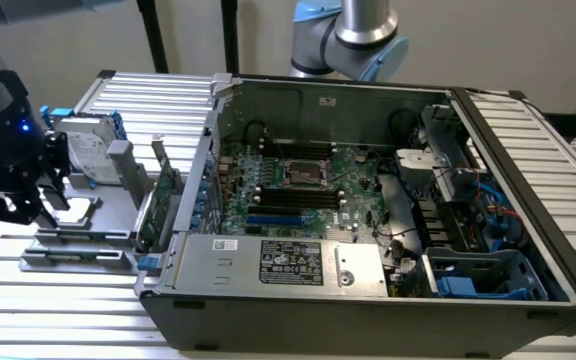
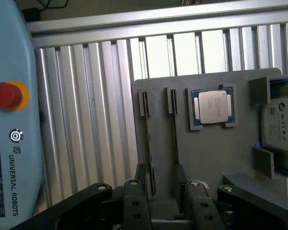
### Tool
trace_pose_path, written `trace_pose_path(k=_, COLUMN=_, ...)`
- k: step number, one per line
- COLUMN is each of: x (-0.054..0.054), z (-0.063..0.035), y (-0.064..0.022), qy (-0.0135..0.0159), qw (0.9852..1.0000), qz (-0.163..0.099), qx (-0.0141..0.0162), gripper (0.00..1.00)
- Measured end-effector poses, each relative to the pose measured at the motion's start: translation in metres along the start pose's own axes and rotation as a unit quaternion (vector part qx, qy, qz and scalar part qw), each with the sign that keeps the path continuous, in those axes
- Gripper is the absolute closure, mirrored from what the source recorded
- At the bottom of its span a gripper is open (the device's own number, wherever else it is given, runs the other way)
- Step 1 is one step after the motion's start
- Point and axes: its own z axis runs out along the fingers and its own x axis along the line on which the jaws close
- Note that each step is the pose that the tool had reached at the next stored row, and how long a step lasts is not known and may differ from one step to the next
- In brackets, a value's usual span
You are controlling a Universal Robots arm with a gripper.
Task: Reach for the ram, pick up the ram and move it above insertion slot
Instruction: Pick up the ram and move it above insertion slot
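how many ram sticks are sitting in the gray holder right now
2. Both stand on edge in parallel slots of the gray holder: one ram stick farther from the processor chip, the other nearer it. No others seem hidden.

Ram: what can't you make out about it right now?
- Wrist view: the ram stands edge-on in the gray fixture; chips unreadable.
- Wrist view: one end hides behind the end effector; contact unclear.
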Motion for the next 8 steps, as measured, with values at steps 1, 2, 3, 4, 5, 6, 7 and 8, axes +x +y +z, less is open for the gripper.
trace_pose_path(k=1, x=0.0, z=0.0018, y=-0.0001, qy=0.0, qw=1.0, qz=0.0, qx=0.0, gripper=0.64)
trace_pose_path(k=2, x=0.001, z=0.0035, y=-0.0002, qy=0.0001, qw=1.0, qz=0.0, qx=-0.0001, gripper=0.64)
trace_pose_path(k=3, x=0.001, z=0.0054, y=-0.0003, qy=0.0001, qw=1.0, qz=0.0, qx=-0.0001, gripper=0.64)
trace_pose_path(k=4, x=0.001, z=0.0072, y=-0.0004, qy=0.0, qw=1.0, qz=0.0, qx=0.0, gripper=0.64)
trace_pose_path(k=5, x=0.002, z=0.0091, y=-0.0005, qy=0.0001, qw=1.0, qz=0.0, qx=-0.0001, gripper=0.64)
trace_pose_path(k=6, x=0.002, z=0.0109, y=-0.0006, qy=0.0001, qw=1.0, qz=-0.001, qx=-0.0001, gripper=0.64)
trace_pose_path(k=7, x=0.002, z=0.0128, y=-0.0007, qy=0.0001, qw=1.0, qz=-0.001, qx=0.0, gripper=0.64)
trace_pose_path(k=8, x=0.003, z=0.0145, y=-0.0008, qy=0.0001, qw=1.0, qz=-0.001, qx=0.0, gripper=0.64)
